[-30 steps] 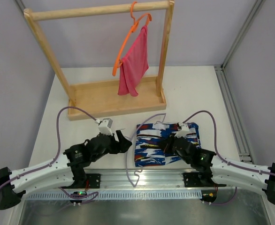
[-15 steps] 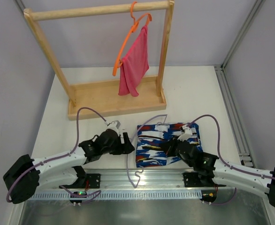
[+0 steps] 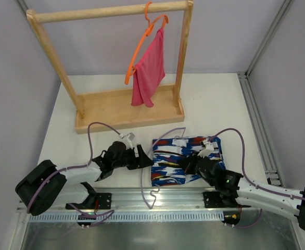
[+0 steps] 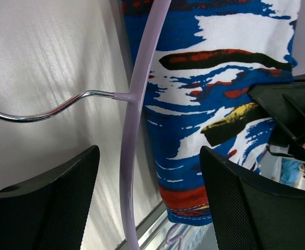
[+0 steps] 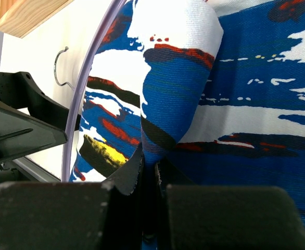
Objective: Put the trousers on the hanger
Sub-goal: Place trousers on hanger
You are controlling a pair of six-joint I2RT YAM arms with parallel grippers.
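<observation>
Our left hand point(image 4: 148, 172) has reached the hanger point(image 4: 137, 104), spread astride it; right hand point(image 5: 150, 161) pinches the trousers point(image 5: 256, 104); we'd close squarely.

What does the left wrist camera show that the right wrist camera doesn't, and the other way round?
Left wrist only: the spot where the metal hook joins the hanger arm. Right wrist only: a corner of the wooden rack base. Both: the two hands, the trousers' print, the lilac arm along their edge, and the hook.
</observation>
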